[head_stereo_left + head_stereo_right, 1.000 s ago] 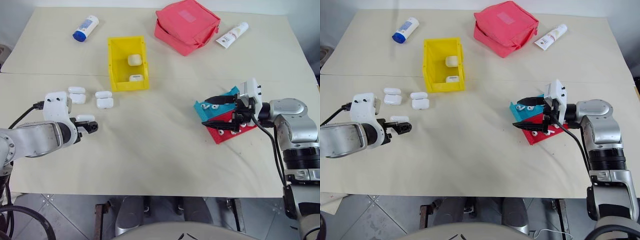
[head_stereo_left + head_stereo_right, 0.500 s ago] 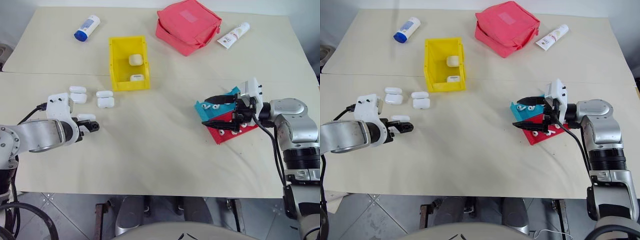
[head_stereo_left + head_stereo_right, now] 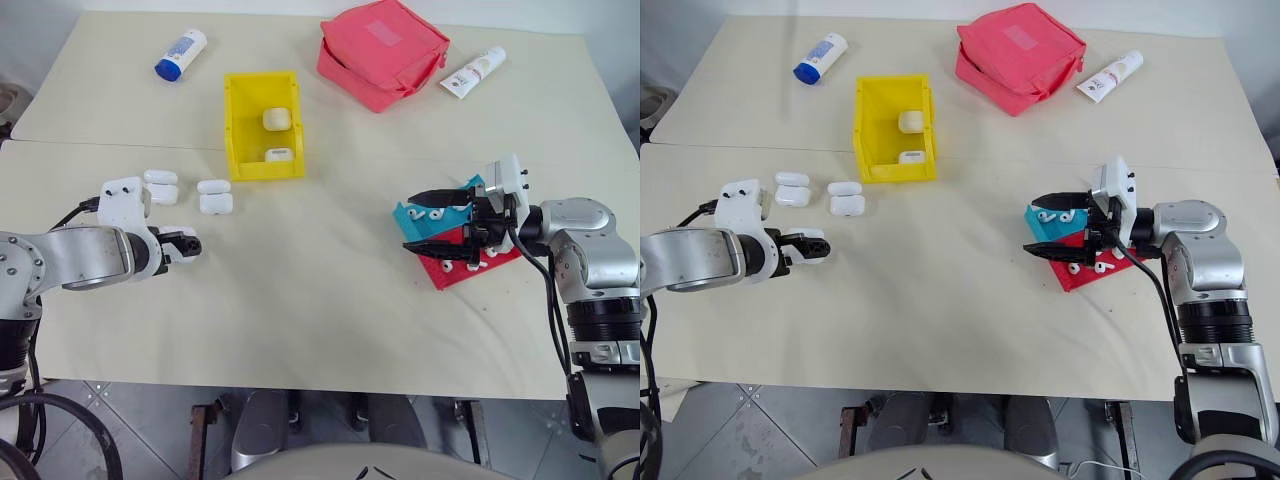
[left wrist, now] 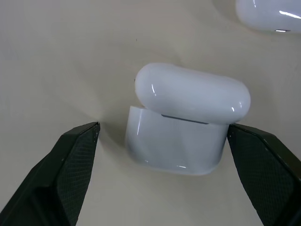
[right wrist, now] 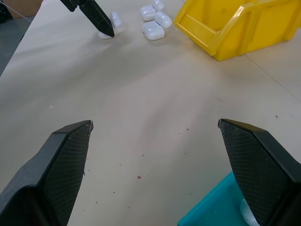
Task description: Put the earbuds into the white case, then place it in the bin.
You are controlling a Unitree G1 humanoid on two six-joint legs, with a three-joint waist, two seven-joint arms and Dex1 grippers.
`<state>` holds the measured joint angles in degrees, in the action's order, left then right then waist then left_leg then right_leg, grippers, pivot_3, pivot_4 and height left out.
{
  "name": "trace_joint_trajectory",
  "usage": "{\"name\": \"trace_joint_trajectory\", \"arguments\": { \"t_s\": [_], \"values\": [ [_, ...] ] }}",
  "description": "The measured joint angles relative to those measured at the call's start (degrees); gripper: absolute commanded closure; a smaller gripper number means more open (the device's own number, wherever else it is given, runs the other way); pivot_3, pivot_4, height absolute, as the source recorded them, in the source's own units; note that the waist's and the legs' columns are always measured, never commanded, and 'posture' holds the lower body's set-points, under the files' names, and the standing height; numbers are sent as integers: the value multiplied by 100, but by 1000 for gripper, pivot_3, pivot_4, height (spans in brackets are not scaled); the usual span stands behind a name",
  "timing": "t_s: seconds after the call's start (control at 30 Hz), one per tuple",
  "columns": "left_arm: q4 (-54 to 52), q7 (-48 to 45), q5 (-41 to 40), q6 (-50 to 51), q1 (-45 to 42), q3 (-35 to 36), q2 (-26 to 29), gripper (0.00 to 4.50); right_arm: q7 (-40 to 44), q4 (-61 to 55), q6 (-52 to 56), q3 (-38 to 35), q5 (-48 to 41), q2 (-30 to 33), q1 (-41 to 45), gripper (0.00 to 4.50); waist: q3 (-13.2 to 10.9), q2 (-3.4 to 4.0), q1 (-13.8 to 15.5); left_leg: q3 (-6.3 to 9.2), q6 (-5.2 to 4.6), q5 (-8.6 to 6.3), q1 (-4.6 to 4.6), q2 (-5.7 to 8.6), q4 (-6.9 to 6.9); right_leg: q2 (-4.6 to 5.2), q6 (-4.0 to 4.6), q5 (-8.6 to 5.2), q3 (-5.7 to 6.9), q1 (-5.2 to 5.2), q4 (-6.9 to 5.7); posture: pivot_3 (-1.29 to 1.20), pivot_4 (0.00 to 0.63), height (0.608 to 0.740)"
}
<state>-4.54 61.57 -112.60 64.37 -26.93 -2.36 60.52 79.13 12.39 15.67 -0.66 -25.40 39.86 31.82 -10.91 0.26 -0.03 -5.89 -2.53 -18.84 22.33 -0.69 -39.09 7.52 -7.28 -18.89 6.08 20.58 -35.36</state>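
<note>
The left hand (image 3: 187, 245) sits low at the left of the frame with its two black fingers spread wide, one on each side of a white case (image 4: 186, 120) that stands on the bench (image 3: 300, 300). The case's lid looks tipped up a little, and the fingers are not squeezing it yet, so the hand seems lined up to grab it. The right hand (image 3: 432, 222) is at the right of the frame, also spread wide and holding nothing. It hovers over the teal tray (image 3: 412, 214) and the red tray (image 3: 470, 268), where the earbuds (image 3: 440, 264) lie, likely so it can pick one up. More white cases (image 3: 214, 196) wait in a small bunch just above the left hand. The yellow bin (image 3: 238, 135) stands in the upper middle of the frame with two white cases already inside, so it is close to the spare cases for a short trip. A pink pouch (image 3: 384, 50) lies at the top, with a white tube (image 3: 472, 72) to its right and a blue-capped bottle (image 3: 180, 53) at the upper left. The bench is covered with a plain cream sheet. Below its near edge there is a grey tiled floor (image 3: 130, 440).
</note>
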Motion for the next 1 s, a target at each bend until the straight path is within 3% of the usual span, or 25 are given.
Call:
{"name": "trace_joint_trajectory", "arguments": {
  "t_s": [0.1, 0.3, 0.5, 0.63, 0.83, 0.9, 1.0],
  "values": [
    [94, 2, 1, 20, -128, -101, -5, 186, -20, -12, -3, -1, -2, 0, -77, 1, 0, 0, 2, 0, 0, 0, 0, 1, 0, 1, 0, 0, 0, 0, -2, 0, 150, 740],
    [235, 19, 11, 1, -245, -203, -9, 1691, -81, -16, -22, -3, -2, 0, -89, 0, 0, 0, 1, 0, 0, 1, -1, 1, 0, 1, 0, 0, 0, 0, -4, 0, 150, 740],
    [27, -405, 327, 31, -109, -153, 60, 1692, -111, -50, -52, -31, -26, 6, -153, 0, 0, 0, 1, -1, 0, 1, -1, 3, 0, -1, 0, 0, 0, 1, -5, 0, 150, 740],
    [-671, -1739, 1270, 105, 179, 22, 129, 1692, 12, -74, -53, -209, -141, 81, -226, 0, 0, -1, 4, -8, 0, 1, 3, 5, 1, -6, -1, 0, 3, 6, -2, 0, 150, 740],
    [-2058, -4662, 3263, -625, 354, 445, 197, 1692, 366, -205, -55, -546, -568, 188, -524, 0, 0, -1, 1, -44, 3, 0, 1, -2, 12, -20, -4, -2, 7, 21, 4, 0, 150, 740],
    [-2280, -5467, 3800, -1054, 354, 470, -43, 1692, 376, -291, -59, -660, -637, 188, -666, 0, -1, 0, 6, -52, 4, 1, -1, -4, 14, -21, -5, -2, 3, 25, 1, 0, 150, 740],
    [-2293, -6615, 4631, -2002, 256, 423, -910, 1692, 231, -451, -83, -729, -656, 193, -937, 0, -1, -1, 31, -60, 5, 1, 2, -8, 10, -22, -6, -1, 2, 30, 0, 0, 150, 740]
  ]
}}
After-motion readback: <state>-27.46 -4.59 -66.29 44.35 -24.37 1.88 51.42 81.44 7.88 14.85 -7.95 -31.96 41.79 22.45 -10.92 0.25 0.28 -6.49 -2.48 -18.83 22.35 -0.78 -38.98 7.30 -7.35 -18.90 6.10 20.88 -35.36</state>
